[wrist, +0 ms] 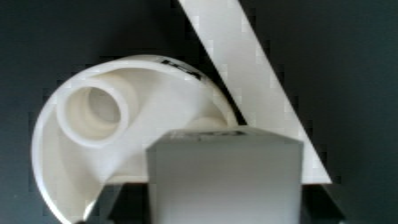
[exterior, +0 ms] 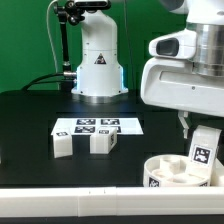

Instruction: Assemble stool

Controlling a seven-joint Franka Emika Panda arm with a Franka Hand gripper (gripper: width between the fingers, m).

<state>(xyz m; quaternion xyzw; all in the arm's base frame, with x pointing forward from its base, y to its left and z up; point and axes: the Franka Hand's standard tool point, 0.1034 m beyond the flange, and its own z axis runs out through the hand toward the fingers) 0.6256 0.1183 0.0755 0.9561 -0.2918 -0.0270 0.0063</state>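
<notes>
Standing upright, long axis vertical, the leg block (exterior: 204,150) sits pinched in the claw (wrist: 221,205) over the seat disc (exterior: 172,173).

A plain green backdrop (exterior: 25,40) closes off the space behind the desk (exterior: 30,120). The desk's top is matte black and evenly lit, with no hard shadows. A long white rail (exterior: 60,189) runs along its near edge. The marker board (exterior: 98,126) lies flat near the middle.

From where I stand I count one round seat disc (exterior: 170,165) and three chunky leg blocks (exterior: 63,144) (exterior: 102,142) (exterior: 203,148), all white. There is also one marker board (exterior: 97,126) and one robot arm (exterior: 98,60).
</notes>
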